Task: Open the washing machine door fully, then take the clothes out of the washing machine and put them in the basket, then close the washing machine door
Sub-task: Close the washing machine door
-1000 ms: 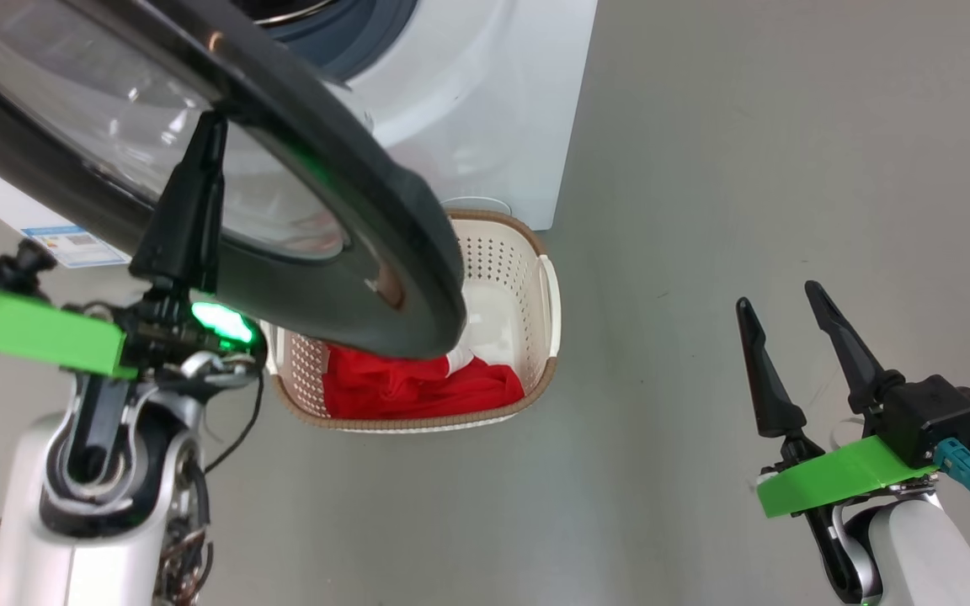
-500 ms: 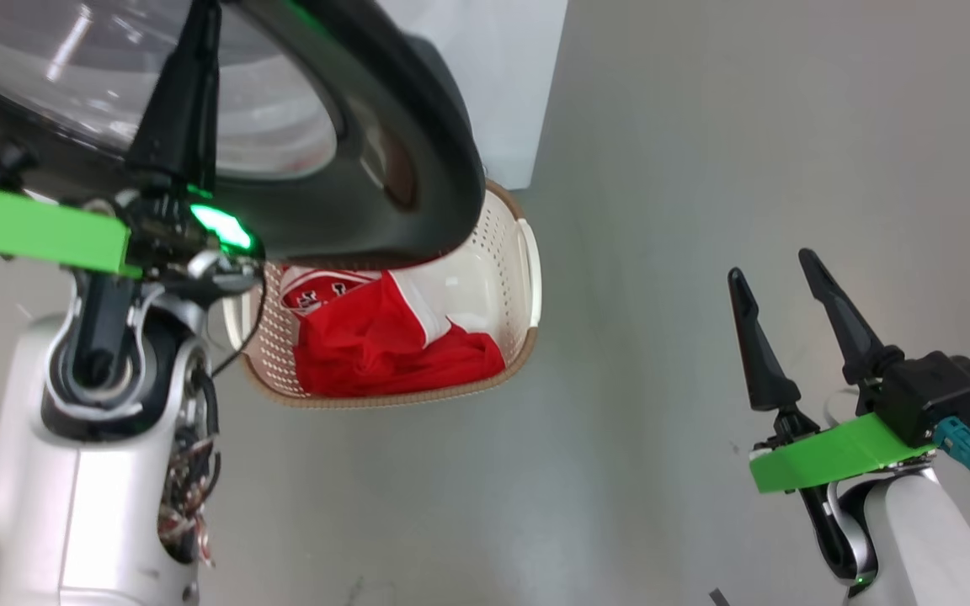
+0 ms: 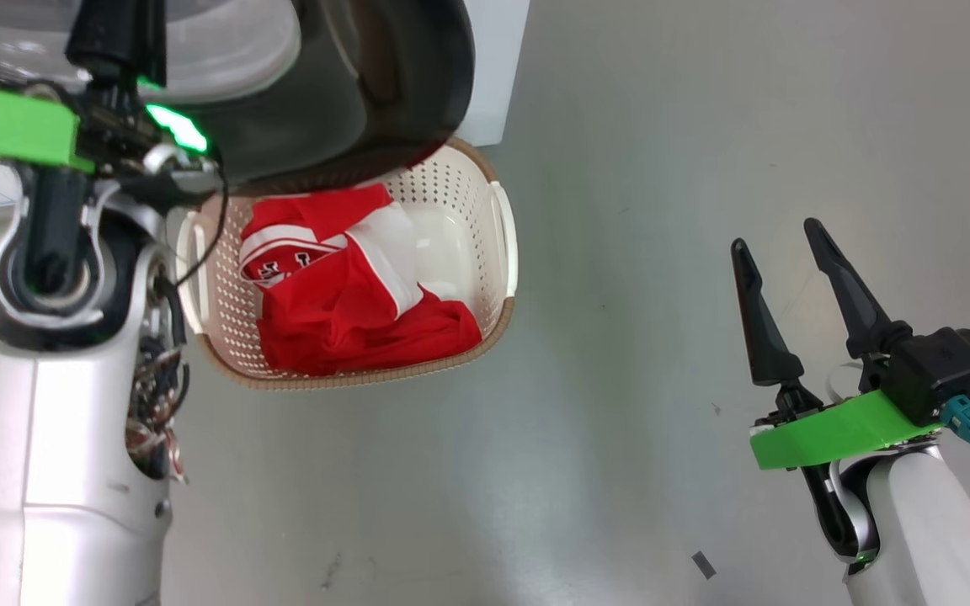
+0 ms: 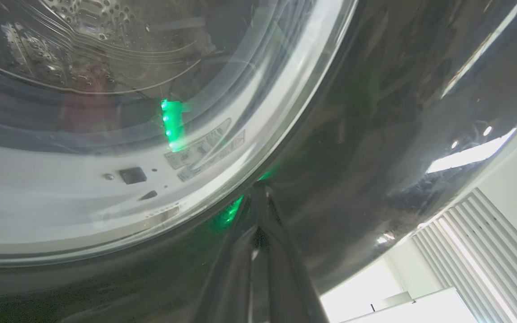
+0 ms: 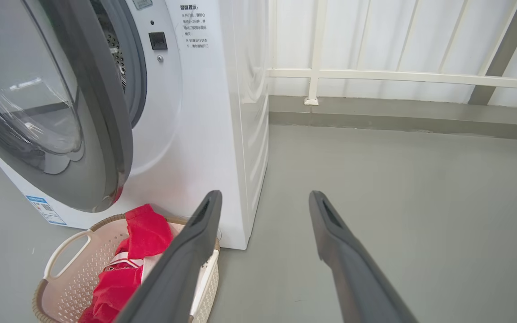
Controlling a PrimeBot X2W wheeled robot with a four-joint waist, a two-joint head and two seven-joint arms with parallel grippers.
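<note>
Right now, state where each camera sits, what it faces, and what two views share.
Head view: on the head, facing down at grey floor and the cream perforated plastic basket of red-and-white clothes; left forearm, open right gripper.
Left wrist view: left wrist, close against the glossy black-rimmed glass washing machine door; shut left gripper.
Right wrist view: right wrist, facing the white washing machine and floor; its own fingers.
Shared: head and right wrist views both show basket, clothes, door.
</note>
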